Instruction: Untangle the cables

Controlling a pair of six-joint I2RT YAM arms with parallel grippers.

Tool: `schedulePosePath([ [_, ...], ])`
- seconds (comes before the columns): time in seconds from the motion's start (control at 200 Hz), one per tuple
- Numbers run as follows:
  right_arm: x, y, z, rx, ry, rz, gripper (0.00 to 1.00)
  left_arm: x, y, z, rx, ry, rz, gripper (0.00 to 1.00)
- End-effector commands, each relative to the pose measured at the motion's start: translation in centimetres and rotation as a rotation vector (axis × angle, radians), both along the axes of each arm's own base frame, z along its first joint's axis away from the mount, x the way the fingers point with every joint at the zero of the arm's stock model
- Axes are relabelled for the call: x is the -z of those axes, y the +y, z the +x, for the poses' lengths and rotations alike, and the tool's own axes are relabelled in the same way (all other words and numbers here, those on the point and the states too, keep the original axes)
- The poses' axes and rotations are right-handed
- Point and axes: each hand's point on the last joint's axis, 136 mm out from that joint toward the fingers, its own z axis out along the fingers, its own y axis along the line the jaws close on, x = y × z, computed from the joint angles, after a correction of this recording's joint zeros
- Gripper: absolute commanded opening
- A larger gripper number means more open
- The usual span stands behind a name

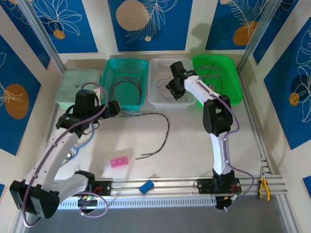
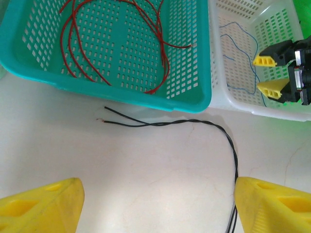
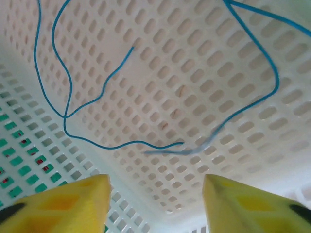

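Observation:
Two twisted black cables [image 1: 166, 127] lie on the table in front of the baskets and show as a thin curve [image 2: 194, 122] in the left wrist view. Red cables [image 2: 116, 39] curl inside the teal basket [image 2: 121, 94]. A thin blue cable [image 3: 68, 97] loops on the floor of the white basket [image 3: 160, 63]; its near end is blurred. My left gripper [image 2: 155, 208] is open well above the table, the black cables running by its right finger [image 2: 272, 206]. My right gripper [image 3: 155, 204] hangs open over the white basket [image 1: 170, 99], holding nothing.
A green basket [image 1: 228, 80] stands at the back right and a pale green tub [image 1: 77, 85] at the back left. A pink piece [image 1: 119, 161] and a blue block [image 1: 146, 186] lie near the front rail. Yellow pliers [image 1: 263, 188] sit at the right.

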Motion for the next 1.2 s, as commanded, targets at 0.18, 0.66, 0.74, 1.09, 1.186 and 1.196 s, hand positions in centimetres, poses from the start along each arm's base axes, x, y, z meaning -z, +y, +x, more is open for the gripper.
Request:
schedulePosePath([
  [0.18, -8.9, -0.3, -0.5, -0.07, -0.154, -0.077, 0.85, -0.1, 1.5, -3.3, 0.004, 0.052, 0.083, 0.8],
  [0.66, -18.1, 5.1, -14.1, -0.822, -0.612, -0.289, 0.84, 1.2, -0.4, -7.8, 0.06, 0.155, -0.028, 0.79],
  [0.74, -16.8, 6.9, -18.2, -0.987, -0.632, -0.29, 0.82, 1.4, -0.7, -8.2, 0.071, 0.143, -0.037, 0.79],
  [1.09, -6.9, 12.5, -32.3, -1.734, -0.571, -0.44, 0.72, 1.4, -0.9, -8.8, 0.071, 0.117, -0.048, 0.8],
  [1.186, -5.1, 13.7, -36.0, -2.002, -0.593, -0.389, 0.7, 0.9, -0.4, -9.3, 0.078, 0.12, -0.018, 0.82],
  [1.196, -4.9, 13.7, -36.3, -2.024, -0.597, -0.387, 0.69, 0.9, -0.3, -9.3, 0.079, 0.123, -0.014, 0.82],
])
